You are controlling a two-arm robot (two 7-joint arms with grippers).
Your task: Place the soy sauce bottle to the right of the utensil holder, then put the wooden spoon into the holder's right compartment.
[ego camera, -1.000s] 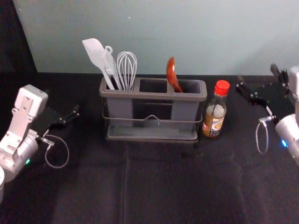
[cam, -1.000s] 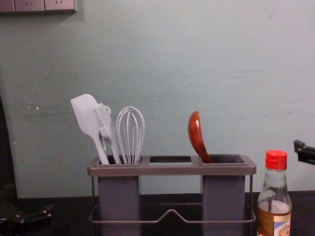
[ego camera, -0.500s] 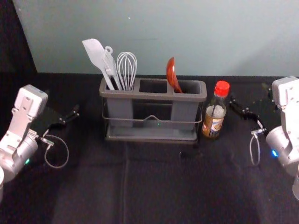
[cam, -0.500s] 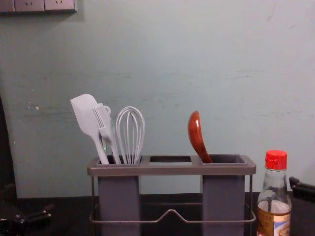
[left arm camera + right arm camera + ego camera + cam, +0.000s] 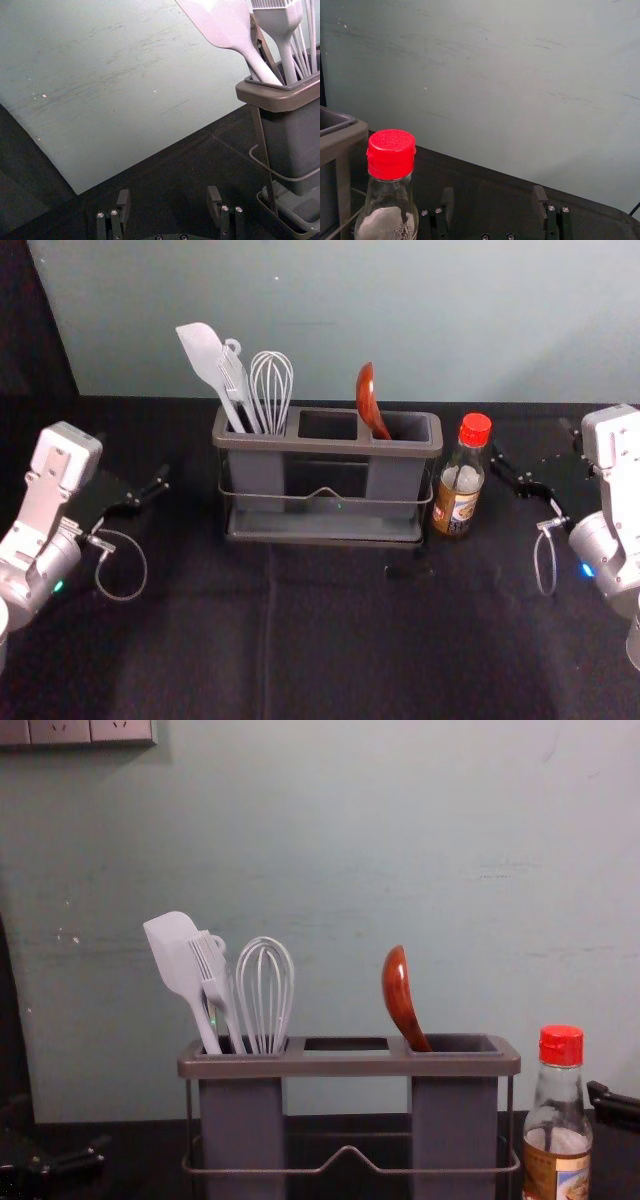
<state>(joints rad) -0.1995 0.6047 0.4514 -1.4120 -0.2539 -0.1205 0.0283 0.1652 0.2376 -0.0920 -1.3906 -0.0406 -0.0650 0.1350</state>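
While the utensil holder [image 5: 322, 530], widest of the task's things, stands upright across the centre of the head view, both steps look done, so the likely trouble is a careless retreat. A sweep across its rim could drag or tip it.

At middle right of that view, the right gripper [image 5: 493, 204] has its fingers spread, nothing between them, and one lies just beside the bottle. Swinging toward the frame's centre would probably knock it. The left gripper [image 5: 169, 204], also spread and holding nothing, is parked at middle left.

The soy sauce bottle [image 5: 459, 502] stands upright right of centre, just beside the holder's right end; whether they touch I cannot tell. Tall and narrow-necked, it might topple if clipped near the red cap.

Smaller again, the wooden spoon [image 5: 400, 997] leans in the right compartment, above and right of centre. Its raised bowl could snag on a passing arm.
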